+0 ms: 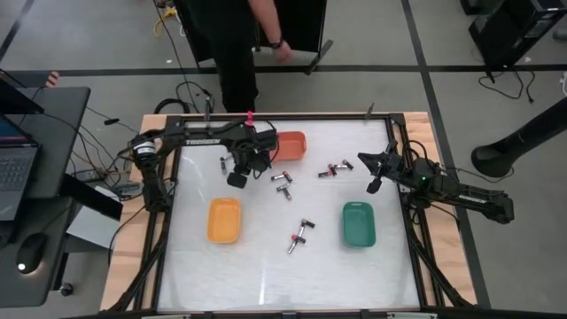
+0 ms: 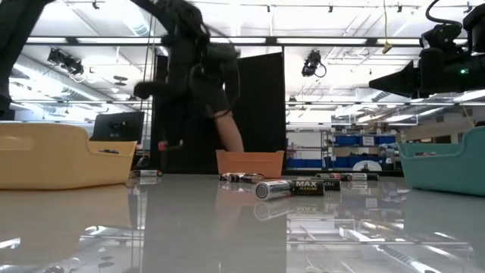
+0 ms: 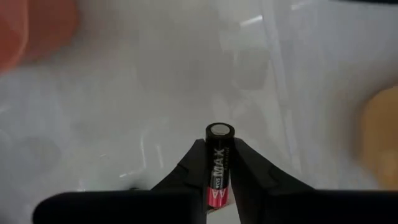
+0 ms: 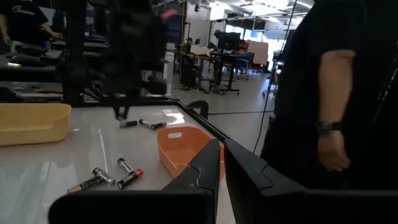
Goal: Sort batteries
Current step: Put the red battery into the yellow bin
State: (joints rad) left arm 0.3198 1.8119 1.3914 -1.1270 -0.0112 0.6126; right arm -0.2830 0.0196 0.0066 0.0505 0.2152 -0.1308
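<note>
Nearest the low camera: battery (image 2: 292,187) lying flat on the white surface (image 1: 266,266), long axis crosswise, "MAX" legible. Left pincer (image 3: 219,163) pinches another battery (image 3: 219,165) marked "MAX", its silvery end pointing outward beyond the fingertips, above the surface between orange tray (image 1: 289,146) and yellow tray (image 1: 223,220). More batteries (image 1: 283,182) scattered mid-surface. Right pincer (image 4: 221,155) pressed together, empty, raised near green tray (image 1: 359,223)

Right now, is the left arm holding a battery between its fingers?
Yes. In the left wrist view a black battery with a red end stands clamped between the left arm's two dark fingers.
</note>
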